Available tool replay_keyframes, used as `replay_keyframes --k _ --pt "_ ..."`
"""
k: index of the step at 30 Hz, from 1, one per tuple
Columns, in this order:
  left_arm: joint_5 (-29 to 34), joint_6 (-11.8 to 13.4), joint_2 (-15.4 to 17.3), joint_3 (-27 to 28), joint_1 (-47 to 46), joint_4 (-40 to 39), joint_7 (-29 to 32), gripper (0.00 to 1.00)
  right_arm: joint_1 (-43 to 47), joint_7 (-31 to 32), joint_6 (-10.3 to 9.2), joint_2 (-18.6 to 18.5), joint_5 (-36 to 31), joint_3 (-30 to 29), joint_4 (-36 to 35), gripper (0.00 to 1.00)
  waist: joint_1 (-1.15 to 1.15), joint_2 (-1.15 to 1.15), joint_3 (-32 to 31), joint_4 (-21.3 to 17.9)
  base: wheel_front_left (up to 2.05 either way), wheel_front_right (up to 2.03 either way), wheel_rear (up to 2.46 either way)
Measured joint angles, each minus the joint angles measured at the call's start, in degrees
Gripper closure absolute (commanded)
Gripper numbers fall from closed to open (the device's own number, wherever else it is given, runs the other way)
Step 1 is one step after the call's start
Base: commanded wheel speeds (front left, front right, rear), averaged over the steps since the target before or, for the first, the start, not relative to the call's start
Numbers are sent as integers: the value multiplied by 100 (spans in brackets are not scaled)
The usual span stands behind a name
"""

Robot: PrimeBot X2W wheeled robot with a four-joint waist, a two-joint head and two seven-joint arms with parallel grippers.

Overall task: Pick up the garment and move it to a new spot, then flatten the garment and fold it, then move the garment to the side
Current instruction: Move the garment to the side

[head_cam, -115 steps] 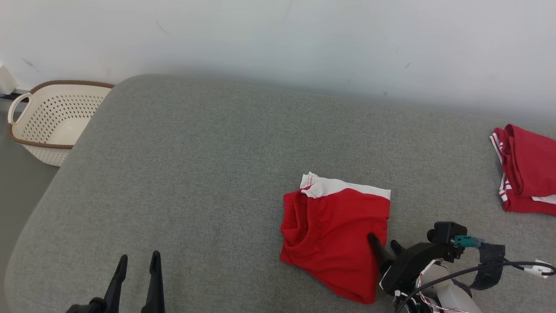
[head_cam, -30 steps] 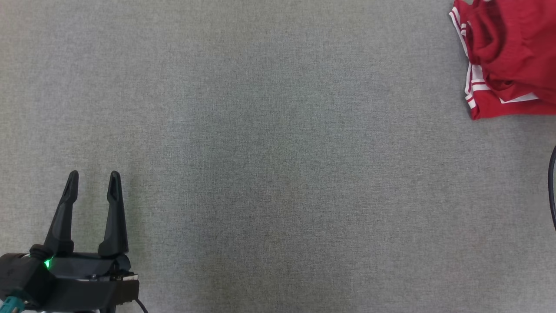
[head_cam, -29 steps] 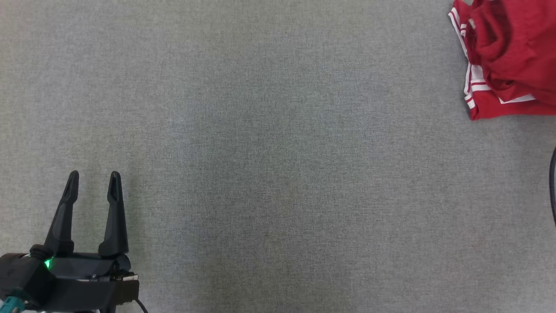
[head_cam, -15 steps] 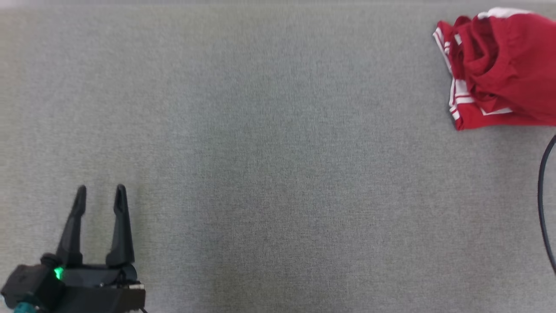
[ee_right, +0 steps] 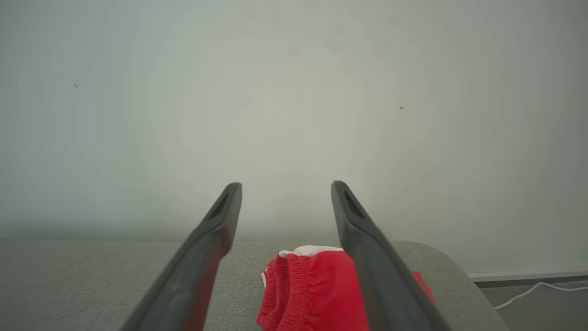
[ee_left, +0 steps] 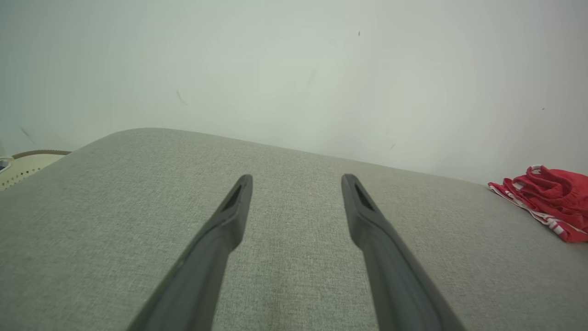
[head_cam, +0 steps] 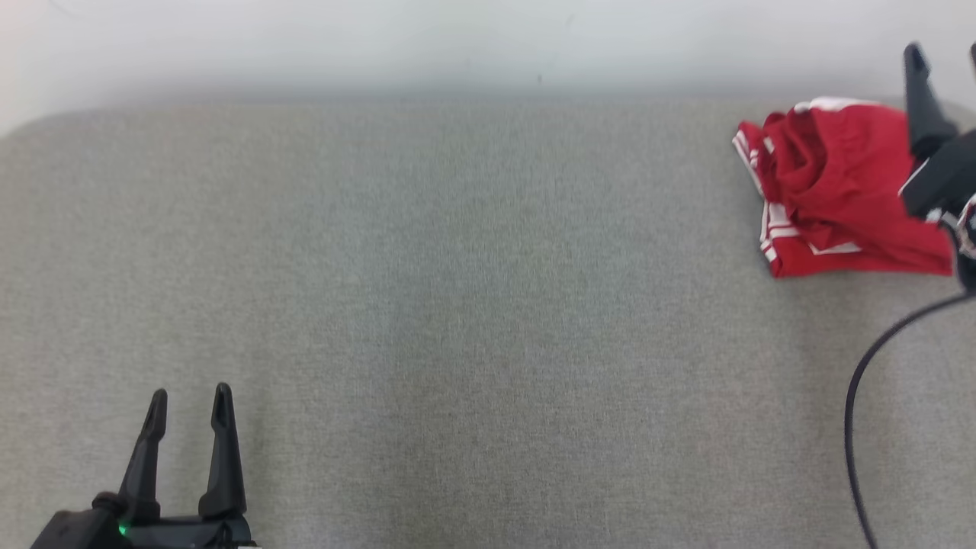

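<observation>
At far right of the grey padded surface (head_cam: 427,305), close to its rear edge by the pale wall (head_cam: 457,38): red shorts (head_cam: 831,206) with white side stripes and white waistband trim, lying in a loose folded bundle. Possibly more than one piece; cannot tell. Right gripper (head_cam: 943,49) above the bundle's right half, fingers spread wide with nothing between them, tips pointing toward the wall. Fingers clear of the cloth. Left gripper (head_cam: 191,390) at near left, well apart from the shorts, likewise spread and empty, held over bare surface. Black cable (head_cam: 858,396) trailing from the right arm across the near right of the surface. Cream perforated basket (ee_left: 23,163) beyond the surface's left end.

Judged stage: the last one, with the shorts set aside and let go, and withdrawal of the right arm already under way. For a clean finish, keep the jaws spread. Keep both fingers clear of the elastic waistband while drawing back, so as not to hook a fold and undo the stack. Avoid any sideways sweep across the cloth. Mind the cable: route the retreat so that its loop drags over bare surface, not over the bundle. Leave the left arm parked.
</observation>
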Motion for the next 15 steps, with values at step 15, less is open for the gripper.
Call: replay_keyframes --k 15 --pt "-32 70 -92 -104 390 155 -19 0 2285 -441 0 870 -993 -1072 -1601 0 0 0 -760 100 0 0 0"
